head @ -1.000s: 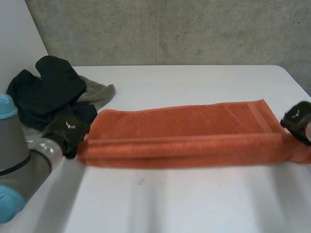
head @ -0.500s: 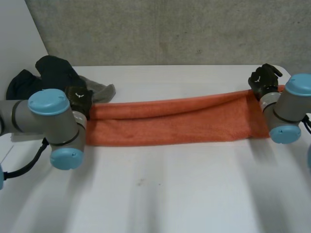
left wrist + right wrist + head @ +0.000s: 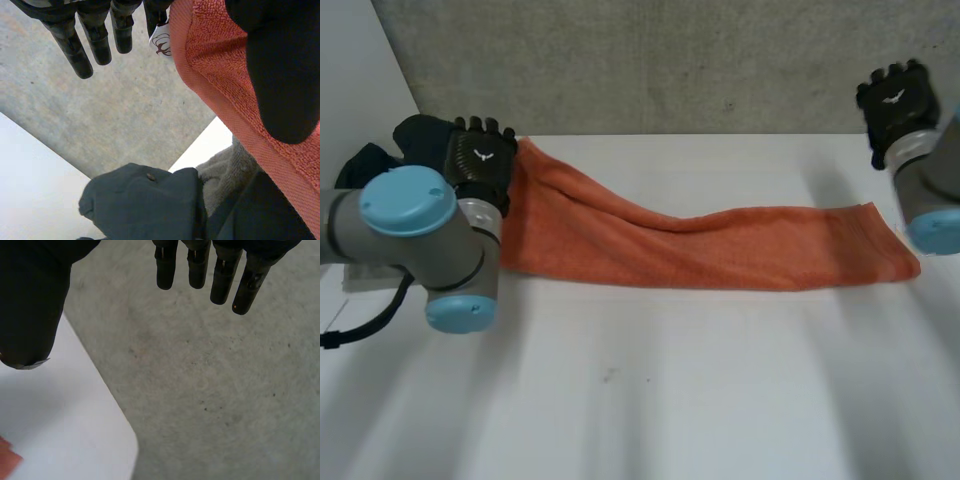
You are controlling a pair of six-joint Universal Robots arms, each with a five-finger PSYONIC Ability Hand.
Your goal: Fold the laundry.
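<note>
A long orange towel (image 3: 720, 245), folded lengthwise, stretches across the white table (image 3: 670, 400). Its right end lies flat, while its left end rises to my left hand (image 3: 480, 160), which is lifted at the table's far left. In the left wrist view the towel's hemmed edge (image 3: 220, 65) rests against the thumb, and the fingers (image 3: 95, 40) are straight and apart from it. My right hand (image 3: 895, 100) is raised above the far right corner, clear of the towel. Its fingers (image 3: 200, 265) are straight, with nothing between them and the thumb.
A heap of dark clothes (image 3: 415, 140) with a grey garment (image 3: 225, 170) lies at the far left, just behind my left hand. The table's rounded far right corner (image 3: 100, 405) is below my right hand, and a concrete wall (image 3: 670, 60) stands behind the table.
Both hands have risen toward the far side and opened. The right hand has let go, and the towel's right end now lies flat. The left end is lifted higher.
</note>
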